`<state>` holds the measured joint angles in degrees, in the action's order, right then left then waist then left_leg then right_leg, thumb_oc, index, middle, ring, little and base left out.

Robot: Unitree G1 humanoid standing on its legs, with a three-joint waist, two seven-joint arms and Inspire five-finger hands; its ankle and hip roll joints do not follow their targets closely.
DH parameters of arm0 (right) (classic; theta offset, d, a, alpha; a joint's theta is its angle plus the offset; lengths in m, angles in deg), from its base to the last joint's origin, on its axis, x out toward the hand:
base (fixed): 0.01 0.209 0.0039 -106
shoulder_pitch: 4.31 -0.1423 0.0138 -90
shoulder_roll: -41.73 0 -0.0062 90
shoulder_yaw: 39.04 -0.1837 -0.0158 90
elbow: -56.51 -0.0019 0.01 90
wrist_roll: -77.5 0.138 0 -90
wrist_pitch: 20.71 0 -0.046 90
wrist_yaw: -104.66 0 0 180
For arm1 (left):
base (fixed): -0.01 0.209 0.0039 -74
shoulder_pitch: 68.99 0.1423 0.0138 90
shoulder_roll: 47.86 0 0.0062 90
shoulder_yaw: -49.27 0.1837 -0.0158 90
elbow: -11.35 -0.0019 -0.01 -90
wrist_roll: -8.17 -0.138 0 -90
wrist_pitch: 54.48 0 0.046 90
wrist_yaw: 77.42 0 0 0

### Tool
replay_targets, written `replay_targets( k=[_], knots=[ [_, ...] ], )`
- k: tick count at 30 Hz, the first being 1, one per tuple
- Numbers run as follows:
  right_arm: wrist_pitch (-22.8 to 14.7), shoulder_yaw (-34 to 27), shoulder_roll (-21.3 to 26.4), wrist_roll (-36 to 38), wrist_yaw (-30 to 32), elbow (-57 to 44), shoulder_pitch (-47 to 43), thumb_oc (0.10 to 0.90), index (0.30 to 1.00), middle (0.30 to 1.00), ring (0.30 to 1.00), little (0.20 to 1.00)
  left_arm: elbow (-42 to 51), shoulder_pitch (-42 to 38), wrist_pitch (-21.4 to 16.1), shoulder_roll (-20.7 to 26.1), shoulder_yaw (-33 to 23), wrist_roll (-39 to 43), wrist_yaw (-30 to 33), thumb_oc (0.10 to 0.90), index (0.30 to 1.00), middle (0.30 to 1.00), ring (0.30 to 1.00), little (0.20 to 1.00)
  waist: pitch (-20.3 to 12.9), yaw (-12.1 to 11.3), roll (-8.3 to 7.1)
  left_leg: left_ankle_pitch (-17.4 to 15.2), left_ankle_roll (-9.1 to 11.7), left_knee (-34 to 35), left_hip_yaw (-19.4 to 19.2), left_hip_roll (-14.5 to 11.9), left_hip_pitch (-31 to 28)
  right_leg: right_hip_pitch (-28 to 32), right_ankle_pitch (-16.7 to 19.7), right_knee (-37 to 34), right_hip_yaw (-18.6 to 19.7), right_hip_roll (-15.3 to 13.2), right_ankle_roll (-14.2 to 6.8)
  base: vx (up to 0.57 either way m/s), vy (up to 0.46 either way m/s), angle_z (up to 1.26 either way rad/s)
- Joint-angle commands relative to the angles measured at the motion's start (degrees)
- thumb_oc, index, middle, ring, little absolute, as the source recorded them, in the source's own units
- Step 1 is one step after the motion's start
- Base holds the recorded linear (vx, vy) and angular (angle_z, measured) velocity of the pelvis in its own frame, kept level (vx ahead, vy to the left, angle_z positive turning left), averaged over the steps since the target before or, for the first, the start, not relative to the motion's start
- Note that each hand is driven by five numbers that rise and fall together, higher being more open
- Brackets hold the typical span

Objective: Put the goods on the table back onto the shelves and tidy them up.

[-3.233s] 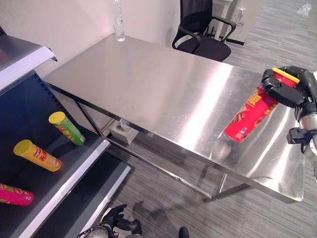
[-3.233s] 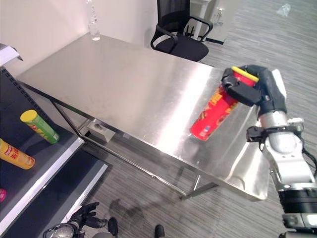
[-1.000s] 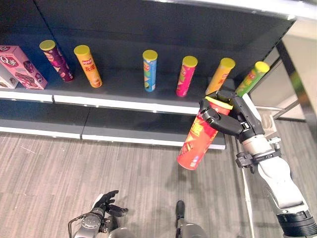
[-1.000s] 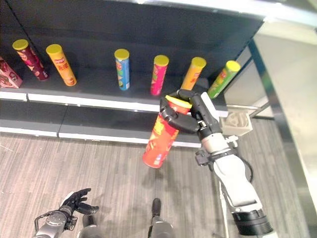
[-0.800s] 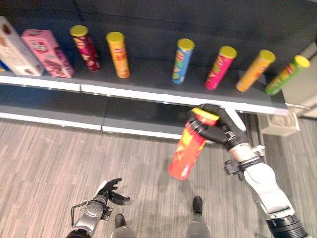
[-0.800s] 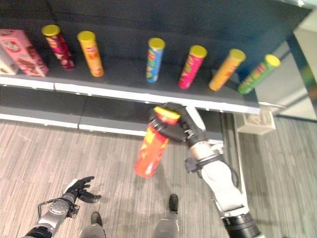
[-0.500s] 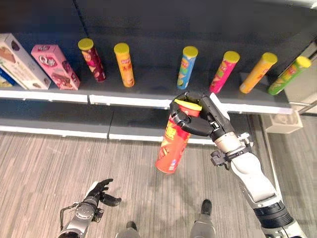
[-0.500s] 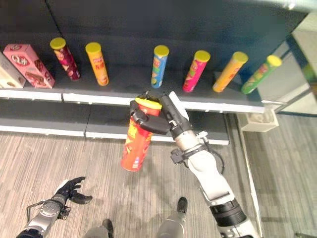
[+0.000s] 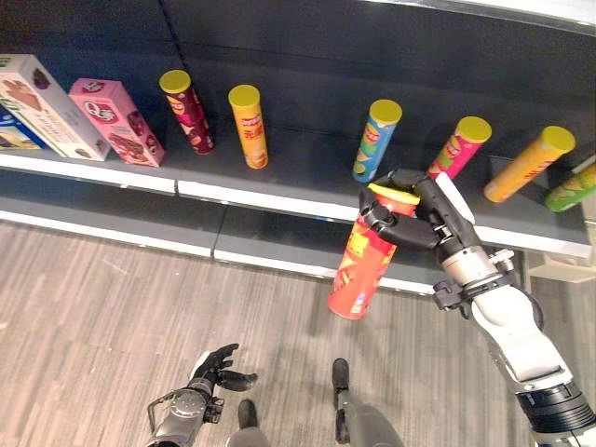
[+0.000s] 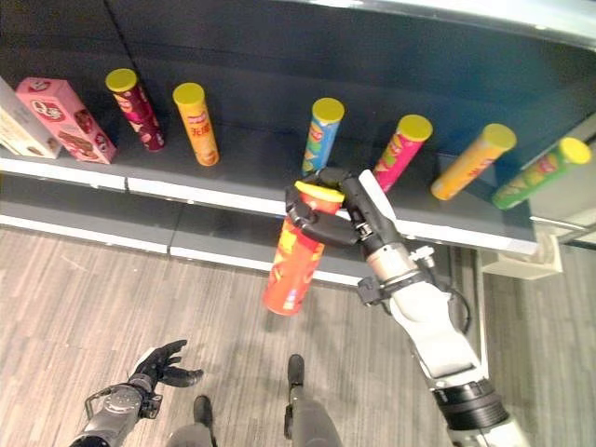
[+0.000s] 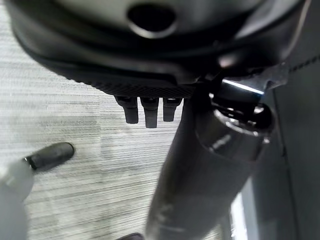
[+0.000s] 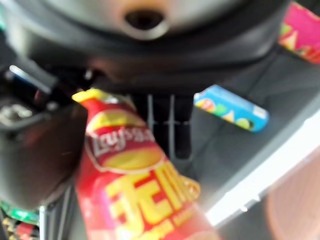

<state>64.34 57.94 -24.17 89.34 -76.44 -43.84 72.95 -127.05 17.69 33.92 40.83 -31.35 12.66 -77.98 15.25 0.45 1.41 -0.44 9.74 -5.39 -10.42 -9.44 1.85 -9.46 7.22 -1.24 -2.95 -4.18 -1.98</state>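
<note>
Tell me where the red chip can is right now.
The red chip can is gripped by its top in the right robot hand, hanging tilted in front of the shelf, just below the blue can and pink can.

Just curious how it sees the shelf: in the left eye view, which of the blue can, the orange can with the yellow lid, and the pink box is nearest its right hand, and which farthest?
1. Blue can, on the shelf just behind the right hand.
2. Orange can, farther left on the shelf.
3. Pink box, near the shelf's left end.

Six chip cans (image 9: 247, 125) on the shelf (image 9: 289, 168) — one red can (image 9: 365, 263) held, three boxes (image 9: 114, 119) at ten o'clock.
</note>
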Motion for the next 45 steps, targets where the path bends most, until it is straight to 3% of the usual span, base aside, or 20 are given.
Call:
replay_targets(
  k=[1,5,7,12,13,15,17,20,21,22,23,25,28,32,35,37,38,39,40,45],
  knots=[
    [-6.6,-6.59,-1.92,2.46,0.67,-7.05,-3.76,0.4,0.3,0.3,0.3,0.3,2.47,-2.82,-2.75,4.78,0.39,0.45,0.08,0.8,0.9,0.9,0.9,0.9,-1.34,-0.02,-2.28,-4.71,-1.52,1.77,-1.76,1.87,-4.59,4.14,-14.49,3.07,0.07,0.41,-5.47,0.13,0.125,-0.01],
    [-7.44,-7.97,-2.49,2.45,0.92,-7.1,-1.29,0.4,0.3,0.3,0.3,0.3,1.51,-3.71,-3.06,5.5,0.56,-0.2,0.03,0.8,0.9,0.9,0.9,0.9,-3.66,1.18,-3.57,1.99,0.92,6.03,-2.15,-8.55,-2.84,1.58,-15.89,2.62,-0.09,-4.91,-7.19,0.22,0.21,0.02],
    [-7.46,-7.64,-2.76,2.03,1.25,-7.57,-1.08,0.4,0.3,0.3,0.3,0.3,2.73,-3.65,-3.28,6.4,0.7,-0.34,-0.16,0.8,0.9,0.9,0.9,0.9,-4.89,1.8,-3.02,4.79,1.46,7.14,-3.37,-11.4,-0.98,2.23,-18.58,3.22,1.24,-7.01,-8.56,0.55,0.355,0.28],
    [-6.66,-8.0,-2.76,-1.91,2.11,-9.51,-1.86,0.4,0.3,0.3,0.3,0.3,4.44,-4.14,-3.22,6.99,1.35,-0.84,-0.22,0.8,0.9,0.9,0.9,0.9,-4.55,1.63,-1.53,1.01,1.55,7.51,-5.86,-7.5,-2.7,5.95,-15.59,4.83,3.81,-10.82,-10.22,0.4,0.298,-0.45],
    [-6.15,-7.38,-3.54,-3.92,2.54,-10.27,-3.09,0.4,0.3,0.3,0.3,0.3,5.18,-5.32,-3.23,7.82,2.54,-1.26,0.09,0.8,0.9,0.9,0.9,0.9,-4.17,2.18,-0.65,0.16,-0.14,9.84,-6.54,-3.34,-4.82,2.98,-10.57,10.04,5.92,-12.22,-11.01,0.44,0.571,-0.43],
    [-5.87,-6.18,-4.28,-5.44,2.73,-10.23,-5.23,0.4,0.3,0.3,0.3,0.3,6.61,-5.78,-3.31,8.67,3.01,-0.88,0.18,0.8,0.9,0.9,0.9,0.9,-3.6,3.02,0.48,-2.3,-1.93,10.39,-7.56,-0.6,-6.73,-1.4,-4.96,15.91,8.5,-12.65,-11.43,0.33,0.486,-0.37],
    [-5.66,-5.22,-5.12,-5.94,3.15,-9.91,-6.61,0.4,0.3,0.3,0.3,0.3,6.89,-6.09,-3.12,9.19,3.31,-0.76,0.36,0.8,0.9,0.9,0.9,0.9,-3.31,3.35,1.61,-2.18,-2.54,10.39,-8.13,0.09,-7.32,-3.73,-1.88,17.75,7.92,-12.49,-11.42,0.25,0.26,-0.56],
    [-5.67,-4.74,-5.9,-5.24,3.0,-9.41,-7.28,0.4,0.3,0.3,0.3,0.3,5.13,-6.69,-3.05,9.74,3.12,-0.4,0.54,0.8,0.9,0.9,0.9,0.9,-2.64,4.33,3.14,-2.65,-2.37,10.39,-8.57,-0.62,-7.22,-4.71,-7.49,15.46,6.59,-7.15,-11.11,0.15,0.127,-0.13],
    [-5.68,-4.71,-5.92,-5.24,3.01,-9.38,-7.36,0.4,0.3,0.3,0.3,0.3,5.11,-6.74,-3.06,9.75,3.08,-0.4,0.54,0.8,0.9,0.9,0.9,0.9,-2.71,4.31,3.18,-2.48,-2.33,10.39,-8.6,-0.72,-7.01,-4.82,-7.21,15.24,6.57,-7.04,-11.02,0.09,0.028,0.38],
    [-5.92,-4.43,-6.18,-4.62,3.02,-9.18,-7.93,0.4,0.3,0.3,0.3,0.3,4.46,-6.81,-2.97,10.16,2.9,-0.44,0.79,0.8,0.9,0.9,0.9,0.9,-2.81,3.99,3.23,-2.49,-2.24,10.39,-8.54,-0.79,-6.42,-5.13,-8.33,13.32,4.75,-5.71,-10.78,0.11,-0.038,0.07],
    [-6.32,-3.76,-6.48,-3.27,3.2,-8.53,-8.33,0.4,0.3,0.3,0.3,0.3,3.2,-6.6,-2.56,10.03,2.49,-0.23,1.15,0.8,0.9,0.9,0.9,0.9,-2.93,3.71,3.29,-2.71,-2.22,10.39,-8.18,-0.83,-5.79,-6.69,-9.82,10.48,0.95,-2.26,-10.38,0.15,-0.041,-0.21],
    [-6.8,-3.07,-6.47,-2.53,2.94,-7.59,-7.9,0.4,0.3,0.3,0.3,0.3,1.38,-6.74,-2.38,9.18,1.89,-0.68,1.82,0.8,0.9,0.9,0.9,0.9,-3.18,3.69,3.14,-3.19,-2.39,10.39,-7.71,-0.51,-5.39,-7.16,-10.38,7.46,0.03,0.29,-9.38,0.14,-0.067,-0.37],
    [-6.51,-4.25,-5.23,-2.45,3.38,-7.97,-6.12,0.4,0.3,0.3,0.3,0.3,1.07,-5.89,-2.58,7.46,1.96,-1.33,1.26,0.8,0.9,0.9,0.9,0.9,-2.87,3.2,2.74,-3.51,-2.67,10.39,-6.5,0.65,-5.63,-3.42,-10.35,2.15,3.55,1.07,-8.15,0.11,-0.03,0.19],
    [-7.34,-5.43,-3.87,-1.92,4.01,-8.12,-4.91,0.4,0.3,0.3,0.3,0.3,1.86,-4.42,-2.77,5.71,1.81,-1.25,0.9,0.8,0.9,0.9,0.9,0.9,-2.83,1.97,2.78,-2.3,-2.66,10.39,-6.63,1.72,-6.22,0.02,-10.76,-0.68,1.6,0.91,-7.19,0.06,-0.073,0.28],
    [-7.24,-6.15,-2.5,-2.93,4.63,-8.97,-5.26,0.4,0.3,0.3,0.3,0.3,2.65,-5.13,-2.6,5.53,2.13,-1.4,1.34,0.8,0.9,0.9,0.9,0.9,-0.92,1.42,1.82,-3.88,-2.33,3.94,-4.46,4.21,-2.76,0.37,-12.54,1.52,1.21,0.46,-6.18,-0.01,-0.06,0.16],
    [-7.05,-6.55,-2.44,-3.49,4.62,-9.26,-4.88,0.4,0.3,0.3,0.3,0.3,2.66,-4.88,-2.64,5.33,2.0,-1.32,1.39,0.8,0.9,0.9,0.9,0.9,-1.37,1.67,1.47,-4.48,-1.79,3.08,-3.65,4.05,-1.56,-0.03,-12.7,1.74,1.4,0.14,-6.04,0.06,0.011,0.13],
    [-6.98,-6.52,-2.82,-4.61,4.83,-9.42,-4.97,0.4,0.3,0.3,0.3,0.3,3.36,-4.11,-2.77,5.49,1.76,-1.13,1.12,0.8,0.9,0.9,0.9,0.9,-1.65,1.8,1.05,-3.08,-0.76,2.82,-3.44,1.59,-1.53,-0.34,-12.51,1.5,2.18,-0.36,-6.16,0.08,0.042,0.06],
    [-6.96,-6.5,-2.85,-4.64,4.84,-9.45,-4.94,0.4,0.3,0.3,0.3,0.3,3.39,-4.06,-2.76,5.52,1.75,-1.13,1.11,0.8,0.9,0.9,0.9,0.9,-1.68,1.75,1.04,-3.06,-0.72,2.88,-3.51,1.55,-1.58,-0.36,-12.52,1.51,2.23,-0.31,-6.14,0.12,0.097,0.0],
    [-7.12,-6.19,-3.08,-5.4,5.09,-9.57,-5.2,0.4,0.3,0.3,0.3,0.3,3.66,-3.94,-2.94,6.01,1.83,-1.15,1.09,0.8,0.9,0.9,0.9,0.9,-1.91,1.54,0.8,-1.73,0.25,3.64,-3.0,-0.54,-1.85,-0.92,-12.85,1.86,2.81,-1.02,-6.49,0.04,0.053,-0.05],
    [-7.12,-6.19,-3.08,-5.4,5.09,-9.57,-5.2,0.4,0.3,0.3,0.3,0.3,3.66,-3.94,-2.94,6.01,1.83,-1.15,1.09,0.8,0.9,0.9,0.9,0.9,-1.93,1.54,0.8,-1.73,0.25,3.64,-3.0,-0.54,-1.83,-0.94,-12.85,1.87,2.82,-1.02,-6.49,0.08,0.098,-0.09]
  ],
)
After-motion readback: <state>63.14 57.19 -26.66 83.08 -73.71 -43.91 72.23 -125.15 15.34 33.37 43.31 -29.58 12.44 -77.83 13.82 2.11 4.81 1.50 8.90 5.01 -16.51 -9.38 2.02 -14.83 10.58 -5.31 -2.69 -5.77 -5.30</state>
